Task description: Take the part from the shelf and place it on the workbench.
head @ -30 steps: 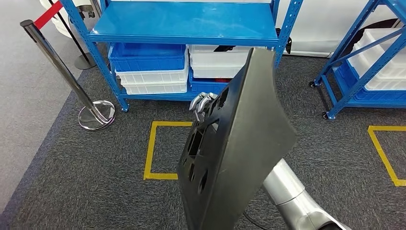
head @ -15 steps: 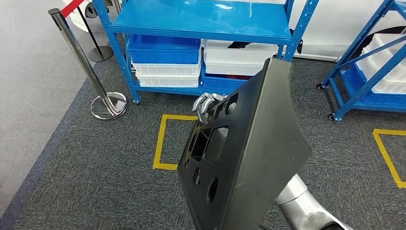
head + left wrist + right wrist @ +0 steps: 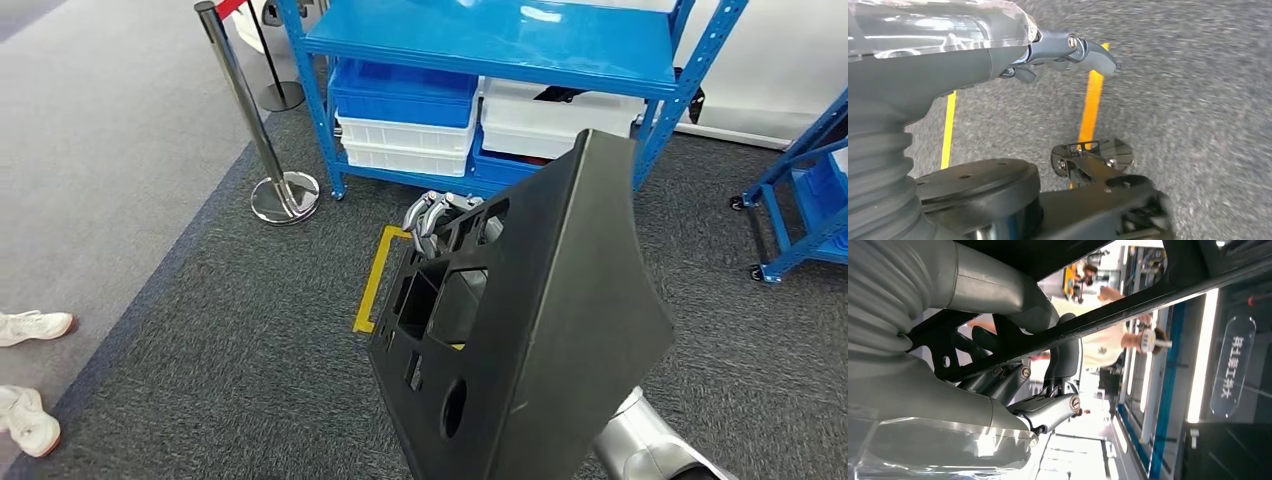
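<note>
Dark grey carpet (image 3: 230,380) marked with a yellow taped square (image 3: 375,290) covers the floor of this workshop space. Nearest the camera, the right arm's silver forearm (image 3: 645,455) rises from below and carries the part (image 3: 540,330), a large black moulded panel with several rectangular cut-outs and a round hole, held tilted on edge in front of the robot's chest. The right hand (image 3: 432,215) grips its upper edge, fingers hooked over the rim; the right wrist view shows the thumb and fingers (image 3: 1060,360) clamped on a black rib of the panel. The left hand (image 3: 1068,50) hangs over the carpet holding nothing, its fingers loosely curled, and I cannot tell whether they are closed.

Judging by this, the part is already off the shelf and the carry is in hand. No workbench is visible, so the next move calls for turning until one is, then walking over and laying the panel down flat.

Farther off stand one chrome stanchion (image 3: 262,140) with a red belt, then one blue shelf rack (image 3: 500,40) with blue and white bins beneath it. A second blue rack (image 3: 800,200) stands at the right. Two white shoes (image 3: 30,330) of a person show at the left edge
</note>
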`<state>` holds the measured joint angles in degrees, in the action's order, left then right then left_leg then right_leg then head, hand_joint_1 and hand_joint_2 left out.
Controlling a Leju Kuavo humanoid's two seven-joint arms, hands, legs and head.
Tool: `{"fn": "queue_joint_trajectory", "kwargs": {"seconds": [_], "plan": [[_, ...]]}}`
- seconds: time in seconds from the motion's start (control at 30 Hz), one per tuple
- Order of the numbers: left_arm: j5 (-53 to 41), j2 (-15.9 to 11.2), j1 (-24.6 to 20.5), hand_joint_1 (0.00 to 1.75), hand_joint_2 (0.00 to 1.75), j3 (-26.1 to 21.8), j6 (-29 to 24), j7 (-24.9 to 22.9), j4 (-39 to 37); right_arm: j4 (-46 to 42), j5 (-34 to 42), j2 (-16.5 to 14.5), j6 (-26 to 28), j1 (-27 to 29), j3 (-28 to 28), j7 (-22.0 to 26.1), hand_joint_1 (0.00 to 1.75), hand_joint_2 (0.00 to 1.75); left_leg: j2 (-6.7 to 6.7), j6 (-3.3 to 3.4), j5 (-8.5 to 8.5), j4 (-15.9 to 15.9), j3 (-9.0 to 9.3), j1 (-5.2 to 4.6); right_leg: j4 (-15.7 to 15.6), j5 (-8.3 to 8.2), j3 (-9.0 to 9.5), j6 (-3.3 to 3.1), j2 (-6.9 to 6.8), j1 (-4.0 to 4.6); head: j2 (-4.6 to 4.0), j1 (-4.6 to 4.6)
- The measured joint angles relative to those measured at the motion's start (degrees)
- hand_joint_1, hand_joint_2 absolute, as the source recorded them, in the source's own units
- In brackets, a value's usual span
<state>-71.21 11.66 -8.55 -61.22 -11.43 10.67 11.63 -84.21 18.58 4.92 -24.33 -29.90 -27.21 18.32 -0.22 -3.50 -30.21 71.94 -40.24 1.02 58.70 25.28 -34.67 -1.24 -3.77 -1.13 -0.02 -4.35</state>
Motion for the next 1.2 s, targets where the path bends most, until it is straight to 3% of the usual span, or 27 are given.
{"fn": "queue_joint_trajectory", "kwargs": {"seconds": [0.03, 0.1, 0.17, 0.23, 0.3, 0.37, 0.4, 0.43, 0.47, 0.5, 0.53, 0.6, 0.63, 0.67, 0.73, 0.8, 0.87, 0.93, 0.97, 1.0, 1.03, 1.1, 1.13, 1.17, 1.2], "plan": [[0.01, -0.01, 0.02, 0.0, 1.75, 0.0, 0.0, 0.01, 0.0, -0.02, 0.0, 0.0, -0.03, -0.03, 0.0, 0.0, 1.75, 1.75, 0.7, 0.04, 1.53, -3.94, 2.7, 0.04, 0.03, -0.13, -0.1, 0.13, -0.7, -0.01, 0.0, 0.0], [0.16, -0.01, -0.07, 0.0, 1.75, 0.0, -0.01, 0.09, 0.0, -0.24, 0.0, 0.02, -0.01, -0.16, 0.05, 0.0, 1.75, 1.75, 3.09, 0.87, 3.49, -11.69, 7.46, -0.3, 0.06, -0.37, -0.16, 0.58, -1.96, 0.19, 0.0, 0.01], [0.39, -0.02, 0.03, 0.0, 1.75, 0.0, -0.02, 0.22, 0.0, -0.62, 0.0, 0.06, 0.22, -0.3, 0.24, 0.0, 1.75, 1.75, 4.15, 2.04, 3.89, -14.49, 8.63, -0.73, 0.02, -0.66, -0.16, 1.2, -3.05, 0.33, 0.0, 0.01], [0.51, -0.07, 0.45, 0.0, 1.75, -0.01, -0.02, 0.28, 0.0, -1.16, 0.0, 0.13, 0.45, -0.38, 0.53, 0.0, 1.75, 1.75, 3.02, 2.95, 4.57, -14.74, 8.24, -0.66, -0.07, -0.87, -0.14, 1.92, -3.6, 0.2, 0.0, 0.01], [0.55, -0.07, 0.74, 0.0, 1.75, -0.02, -0.02, 0.29, 0.0, -1.9, 0.01, 0.38, 0.58, -0.3, 1.08, -0.03, 1.75, 1.75, 1.92, 3.82, 5.53, -15.41, 8.16, -0.42, 1.75, 0.7, -0.96, 2.51, -1.02, -0.02, 0.0, 0.02], [0.49, -0.01, 0.69, 0.0, 1.75, -0.02, 0.04, 0.34, 0.0, -2.53, -0.01, 0.91, 0.72, 0.12, 1.77, -0.13, 1.75, 1.75, 0.73, 4.42, 6.29, -15.69, 7.75, -0.42, 7.85, 4.6, -3.55, 2.72, 2.54, -0.15, 0.0, 0.03], [0.43, 0.02, 0.64, 0.0, 1.75, -0.02, 0.09, 0.37, 0.0, -2.72, -0.06, 1.17, 0.82, 0.48, 2.04, -0.19, 1.75, 1.75, -0.01, 4.59, 6.52, -15.61, 7.41, -0.51, 11.63, 6.43, -5.14, 2.74, 3.29, -0.13, 0.0, 0.03], [0.36, 0.04, 0.64, 0.0, 1.75, -0.02, 0.15, 0.4, 0.0, -2.82, -0.17, 1.47, 0.97, 0.89, 2.31, -0.3, 1.75, 1.75, -0.82, 4.62, 6.68, -15.48, 7.08, -0.58, 14.44, 7.42, -6.28, 2.77, 3.61, -0.11, 0.0, 0.03], [0.28, 0.06, 0.7, 0.0, 1.75, -0.02, 0.19, 0.42, 0.0, -2.88, -0.34, 1.7, 1.12, 1.27, 2.54, -0.41, 1.75, 1.75, -1.67, 4.6, 6.81, -15.27, 6.76, -0.62, 15.44, 7.35, -6.56, 2.77, 3.73, -0.12, 0.0, 0.02], [0.2, 0.09, 0.77, 0.0, 1.75, -0.02, 0.24, 0.4, 0.0, -2.98, -0.55, 1.88, 1.26, 1.57, 2.77, -0.5, 1.75, 1.75, -2.48, 4.52, 6.9, -14.98, 6.46, -0.64, 14.14, 6.25, -5.73, 2.72, 3.82, -0.15, 0.0, 0.02], [0.13, 0.12, 0.79, 0.0, 1.75, -0.02, 0.27, 0.39, 0.0, -3.13, -0.74, 2.02, 1.35, 1.76, 2.99, -0.58, 1.75, 1.75, -3.24, 4.42, 6.93, -14.61, 6.17, -0.63, 10.93, 4.49, -3.96, 2.62, 4.15, -0.2, 0.0, 0.02], [0.06, 0.24, 0.69, 0.0, 1.75, -0.02, 0.33, 0.33, 0.0, -3.6, -0.98, 2.22, 1.39, 1.9, 3.44, -0.57, 1.75, 1.75, -4.58, 3.98, 6.89, -13.73, 5.44, -0.65, 3.95, 2.18, -0.32, 2.34, 6.3, -0.3, 0.0, 0.02], [0.08, 0.27, 0.59, 0.0, 1.75, -0.02, 0.33, 0.29, 0.0, -3.84, -1.04, 2.31, 1.36, 1.97, 3.62, -0.55, 1.75, 1.75, -5.14, 3.63, 6.91, -13.4, 5.04, -0.66, 2.02, 1.74, 0.59, 2.15, 7.12, -0.29, 0.0, 0.02], [0.14, 0.3, 0.53, 0.0, 1.75, -0.01, 0.33, 0.24, 0.0, -4.06, -1.08, 2.39, 1.31, 2.08, 3.76, -0.5, 1.75, 1.75, -5.67, 3.23, 7.0, -13.22, 4.66, -0.64, 1.35, 1.79, 0.82, 1.92, 7.55, -0.2, 0.0, 0.02], [0.32, 0.27, 0.56, 0.0, 1.75, -0.02, 0.32, 0.11, 0.0, -4.31, -1.11, 2.51, 1.17, 2.21, 3.94, -0.37, 1.75, 1.75, -6.5, 2.49, 7.3, -13.2, 4.15, -0.53, 1.25, 1.39, 0.66, 1.26, 6.41, -0.13, 0.0, 0.02], [0.47, 0.23, 0.72, 0.0, 1.75, -0.02, 0.31, 0.03, 0.0, -4.46, -1.11, 2.57, 1.1, 2.18, 4.1, -0.21, 1.75, 1.75, -4.83, 1.92, 6.3, -11.73, 3.27, -0.6, 0.9, 1.05, 0.64, 0.53, 5.13, -0.26, 0.0, 0.02], [0.55, 0.22, 0.69, 0.0, 1.75, -0.02, 0.31, 0.0, 0.0, -4.64, -1.1, 2.58, 1.1, 2.2, 4.28, -0.03, 1.75, 1.75, -1.73, 1.32, 2.82, -6.0, 0.72, -0.55, 0.72, 0.9, 0.54, 0.08, 3.69, -0.22, 0.0, 0.01], [0.6, 0.23, 0.63, 0.0, 1.75, -0.02, 0.31, 0.0, 0.0, -4.72, -1.09, 2.59, 1.09, 2.37, 4.4, 0.05, 1.75, 1.75, -0.44, 0.84, -0.58, 1.15, -2.28, -0.33, 0.74, 0.89, 0.37, -0.05, 2.09, -0.06, 0.0, 0.01], [0.61, 0.23, 0.68, 0.0, 1.75, -0.02, 0.31, 0.0, 0.0, -4.72, -1.09, 2.6, 1.09, 2.45, 4.42, 0.05, 1.75, 1.75, -0.27, 0.77, -0.96, 2.67, -2.7, -0.3, 0.75, 0.89, 0.32, -0.07, 1.25, -0.01, 0.0, 0.01], [0.61, 0.22, 0.75, 0.0, 1.75, -0.02, 0.31, 0.0, 0.0, -4.73, -1.09, 2.59, 1.09, 2.5, 4.42, 0.05, 1.75, 1.75, -0.13, 0.82, -0.28, 1.88, -1.95, -0.31, 0.76, 0.88, 0.31, -0.07, 0.46, 0.03, 0.0, 0.02], [0.62, 0.22, 0.8, 0.0, 1.75, -0.02, 0.31, 0.0, 0.0, -4.73, -1.09, 2.58, 1.08, 2.5, 4.42, 0.05, 1.75, 1.75, 0.21, 1.0, 1.14, -0.92, -0.14, -0.35, 0.76, 0.88, 0.34, -0.06, -0.29, 0.08, 0.0, 0.02], [0.63, 0.19, 0.73, 0.0, 1.75, -0.02, 0.27, 0.0, 0.0, -4.79, -1.09, 2.58, 1.07, 2.4, 4.45, 0.06, 1.75, 1.75, 2.99, 2.0, 3.86, -9.01, 4.71, -0.84, 0.77, 0.91, 0.51, 0.12, -1.67, 0.3, 0.0, 0.02], [0.63, 0.18, 0.64, 0.0, 1.75, -0.02, 0.23, 0.01, 0.0, -4.83, -1.09, 2.59, 1.07, 2.34, 4.5, 0.07, 1.75, 1.75, 4.28, 2.59, 4.5, -11.82, 6.23, -1.18, 0.77, 0.92, 0.6, 0.36, -2.28, 0.37, 0.0, 0.01], [0.61, 0.17, 0.57, 0.0, 1.75, -0.02, 0.19, 0.01, 0.0, -4.87, -1.09, 2.58, 1.07, 2.29, 4.56, 0.07, 1.75, 1.75, 5.17, 3.16, 4.69, -13.37, 6.94, -1.5, 0.75, 0.92, 0.69, 0.66, -2.91, 0.4, 0.0, 0.01], [0.56, 0.16, 0.58, 0.0, 1.75, -0.02, 0.16, 0.02, 0.0, -4.91, -1.1, 2.55, 1.08, 2.27, 4.61, 0.05, 1.75, 1.75, 4.98, 3.56, 4.63, -13.67, 6.83, -1.7, 0.67, 0.9, 0.78, 0.99, -3.54, 0.42, 0.0, 0.02]]}}
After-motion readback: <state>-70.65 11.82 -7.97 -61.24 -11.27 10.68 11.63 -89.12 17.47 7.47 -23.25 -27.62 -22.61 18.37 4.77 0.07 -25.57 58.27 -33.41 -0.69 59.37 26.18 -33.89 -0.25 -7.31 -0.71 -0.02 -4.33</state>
